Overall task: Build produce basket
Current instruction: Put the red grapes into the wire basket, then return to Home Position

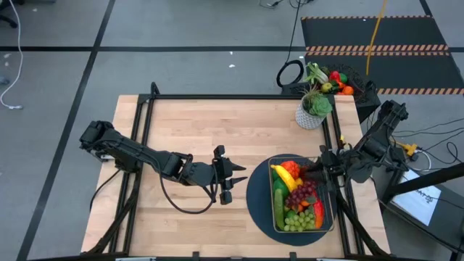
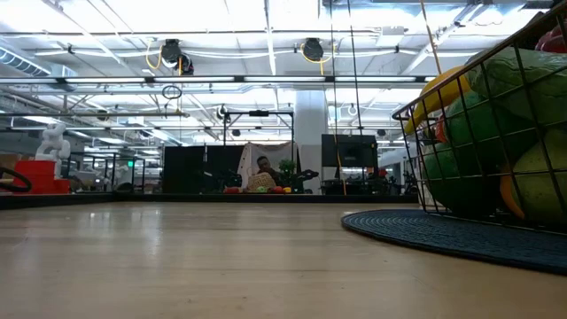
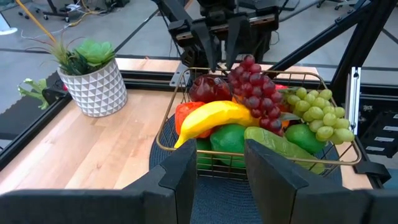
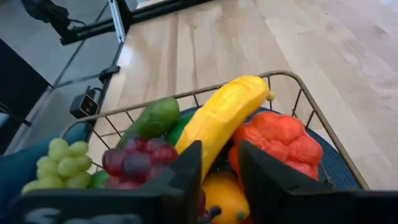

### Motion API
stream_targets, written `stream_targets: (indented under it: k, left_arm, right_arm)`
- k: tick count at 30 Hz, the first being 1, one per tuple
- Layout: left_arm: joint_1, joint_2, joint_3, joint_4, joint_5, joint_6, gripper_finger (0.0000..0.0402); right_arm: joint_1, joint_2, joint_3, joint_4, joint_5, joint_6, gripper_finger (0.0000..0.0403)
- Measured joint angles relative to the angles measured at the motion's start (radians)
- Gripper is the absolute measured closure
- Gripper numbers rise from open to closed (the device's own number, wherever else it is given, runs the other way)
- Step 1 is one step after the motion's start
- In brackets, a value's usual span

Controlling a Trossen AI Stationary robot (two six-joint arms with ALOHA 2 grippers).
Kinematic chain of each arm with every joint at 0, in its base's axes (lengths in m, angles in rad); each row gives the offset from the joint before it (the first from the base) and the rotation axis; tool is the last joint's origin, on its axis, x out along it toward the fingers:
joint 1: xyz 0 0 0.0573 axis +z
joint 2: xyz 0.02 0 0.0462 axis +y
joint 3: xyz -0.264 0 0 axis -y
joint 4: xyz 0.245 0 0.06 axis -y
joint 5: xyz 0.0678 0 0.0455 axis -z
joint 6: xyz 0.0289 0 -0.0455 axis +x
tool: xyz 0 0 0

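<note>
Produce (image 1: 296,194) fills the basket (image 1: 330,217), which sits on a dark round mat (image 1: 257,203) on the worktop (image 1: 188,130). From above, the right tool (image 1: 317,172) hangs over the basket's far end, the left tool (image 1: 230,177) beside the mat with nothing in it, fingers apart. At worktop level, the basket (image 2: 416,159) stands on the mat (image 2: 425,232). From the left wrist, a banana (image 3: 214,117) and purple grapes (image 3: 258,93) top the basket. From the right wrist, the fingers (image 4: 186,168) are slightly parted above the banana (image 4: 221,118), gripping nothing.
</note>
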Motion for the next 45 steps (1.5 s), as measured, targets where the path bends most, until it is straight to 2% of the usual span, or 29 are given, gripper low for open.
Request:
stream_targets:
  k: [3,7,10,14,20,24,26,30,33,36,41,45]
  left_arm:
    - [0.0,0.0,0.0,0.0,0.0,-0.004,0.0266]
    - [0.0,0.0,0.0,0.0,0.0,-0.004,0.0266]
    - [0.001,0.0,0.0,0.0,0.0,-0.005,0.0266]
    - [0.001,0.0,0.0,0.003,0.0,0.01,0.0266]
    - [-0.002,-0.012,-0.001,0.003,-0.041,0.046,0.0266]
    - [-0.004,-0.036,0.0,-0.013,-0.098,0.101,0.0266]
    - [-0.004,-0.045,-0.002,-0.035,-0.111,0.133,0.0266]
    - [0.003,-0.046,-0.001,-0.051,-0.106,0.247,0.0266]
    - [0.021,-0.045,-0.001,-0.07,-0.101,0.269,0.0266]
    - [0.047,-0.046,-0.004,-0.098,-0.101,0.244,0.0266]
    - [0.076,-0.046,-0.053,-0.07,-0.101,0.23,0.0266]
    - [0.094,-0.046,-0.088,-0.06,-0.1,0.194,0.0266]
  right_arm:
    - [0.0,-0.004,0.0,0.025,0.0,-0.004,0.0258]
    - [0.0,-0.004,0.0,0.17,0.0,-0.076,0.0206]
    - [0.0,-0.004,0.0,0.335,0.0,-0.186,0.0185]
    - [0.0,0.016,0.0,0.522,0.006,-0.403,0.0181]
    - [-0.006,0.056,0.0,0.609,0.11,-0.742,0.0209]
    - [-0.05,0.047,0.0,0.609,0.104,-0.92,0.0254]
    - [-0.08,0.026,0.0,0.601,0.088,-0.978,0.0285]
    - [-0.168,-0.032,0.0,0.588,-0.024,-1.096,0.0355]
    - [-0.248,-0.071,0.0,0.564,-0.133,-1.113,0.0395]
    - [-0.315,-0.096,0.0,0.503,-0.241,-1.085,0.039]
    - [-0.384,-0.104,0.0,0.405,-0.266,-1.02,0.039]
    - [-0.396,-0.111,0.0,0.343,-0.27,-0.95,0.04]
